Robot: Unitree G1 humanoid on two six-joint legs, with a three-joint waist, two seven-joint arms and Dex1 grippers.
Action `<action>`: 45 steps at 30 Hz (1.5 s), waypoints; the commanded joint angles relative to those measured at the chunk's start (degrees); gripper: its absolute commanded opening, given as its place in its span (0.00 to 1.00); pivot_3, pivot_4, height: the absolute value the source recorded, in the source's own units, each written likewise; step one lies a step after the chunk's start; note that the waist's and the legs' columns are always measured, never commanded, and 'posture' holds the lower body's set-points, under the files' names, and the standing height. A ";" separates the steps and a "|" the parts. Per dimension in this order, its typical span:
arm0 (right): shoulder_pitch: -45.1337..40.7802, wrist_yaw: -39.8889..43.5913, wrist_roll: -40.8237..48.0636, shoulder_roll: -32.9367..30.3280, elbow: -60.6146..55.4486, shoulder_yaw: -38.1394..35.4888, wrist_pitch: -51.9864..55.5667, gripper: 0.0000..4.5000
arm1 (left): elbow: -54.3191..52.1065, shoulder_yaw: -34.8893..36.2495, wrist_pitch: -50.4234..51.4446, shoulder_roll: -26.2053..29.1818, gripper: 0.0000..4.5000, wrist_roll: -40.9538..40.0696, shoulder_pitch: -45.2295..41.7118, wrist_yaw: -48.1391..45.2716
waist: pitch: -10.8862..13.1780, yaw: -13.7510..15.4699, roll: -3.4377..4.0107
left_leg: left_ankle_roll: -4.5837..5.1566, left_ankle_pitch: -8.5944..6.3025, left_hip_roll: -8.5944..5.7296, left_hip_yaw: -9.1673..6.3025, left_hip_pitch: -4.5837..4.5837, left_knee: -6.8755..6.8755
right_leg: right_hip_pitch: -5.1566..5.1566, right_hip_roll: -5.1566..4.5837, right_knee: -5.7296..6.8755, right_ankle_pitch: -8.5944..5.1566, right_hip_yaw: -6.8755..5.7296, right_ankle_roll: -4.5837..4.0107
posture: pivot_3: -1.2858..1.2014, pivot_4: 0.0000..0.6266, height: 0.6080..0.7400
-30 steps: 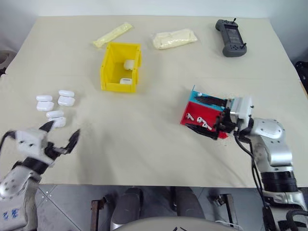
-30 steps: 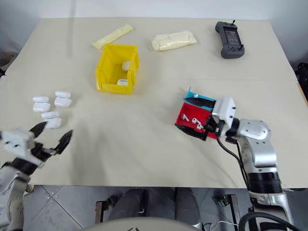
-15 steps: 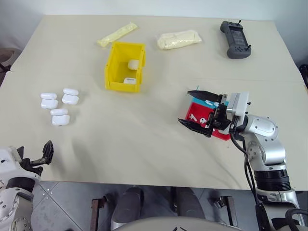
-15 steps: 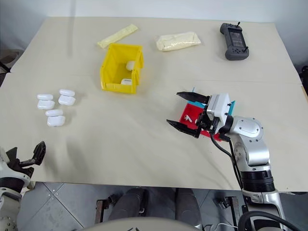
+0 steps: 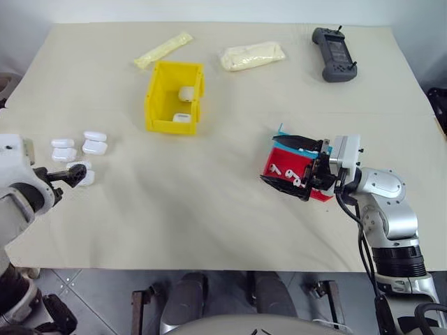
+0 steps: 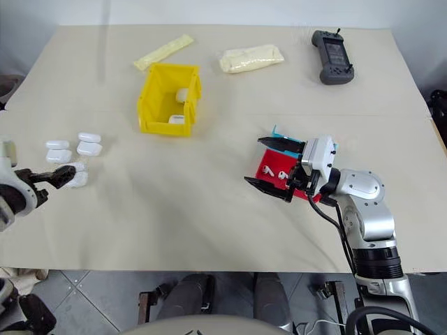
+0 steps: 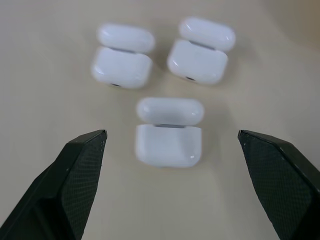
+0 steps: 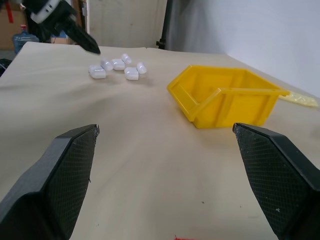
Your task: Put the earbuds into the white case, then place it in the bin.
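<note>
Now we have the left gripper spread wide and aimed at the nearest white case, at mid-frame in the left wrist view, its lid up; we should straddle its body squarely before closing. Our right gripper, also wide open and empty, hovers over the red tray of earbuds, right of centre, while the yellow bin sits upper left of centre.

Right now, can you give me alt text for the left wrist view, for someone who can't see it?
The left claw is open over a tan table, its two black fingers either side of an open white case. Two more open cases lie side by side beyond it.
</note>
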 commanded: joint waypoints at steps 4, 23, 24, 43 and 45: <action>0.40 -1.08 1.14 0.97 -4.82 0.37 -0.11 1.00 | 7.41 -8.83 -0.01 5.92 0.99 4.22 -2.96 0.33 | 0.00 -0.34 0.00 | -0.01 0.00 0.00 -0.05 -0.01 0.03 | 0.00 -0.02 -0.02 0.00 -0.01 0.00 | 0.52 0.24 1.00; 4.61 -6.25 0.47 1.06 -8.54 -0.15 -0.41 1.00 | 14.38 -11.13 -0.01 -0.26 0.99 9.82 -9.75 -0.14 | 0.00 0.76 0.00 | -0.01 -0.01 -0.12 -0.07 -0.02 0.15 | -0.03 -0.10 0.02 0.00 0.00 0.00 | 0.52 0.24 1.00; 4.68 -6.39 0.63 1.08 -8.69 -0.12 -0.29 1.00 | 14.30 -11.25 -0.01 -0.39 0.99 10.11 -9.81 -0.24 | 0.00 0.75 0.00 | -0.01 -0.01 -0.13 -0.07 -0.02 0.15 | -0.03 -0.10 0.02 0.00 0.00 0.00 | 0.52 0.24 1.00; 5.20 -6.99 0.53 1.78 -8.70 0.84 -0.43 1.00 | 9.12 -12.79 -1.81 -0.41 0.61 16.46 -4.99 -5.97 | 0.00 0.56 0.01 | -0.01 0.00 -0.10 -0.01 0.03 0.13 | -0.04 -0.08 0.02 0.00 0.02 0.00 | 0.52 0.24 1.00; 5.28 -6.88 0.61 1.68 -8.74 0.83 -0.34 1.00 | 7.33 -11.84 -4.54 -0.67 0.61 15.80 -2.99 -8.21 | 0.00 0.47 0.01 | -0.01 -0.01 -0.09 -0.01 0.03 0.12 | -0.04 -0.08 0.02 0.00 0.02 0.00 | 0.52 0.24 1.00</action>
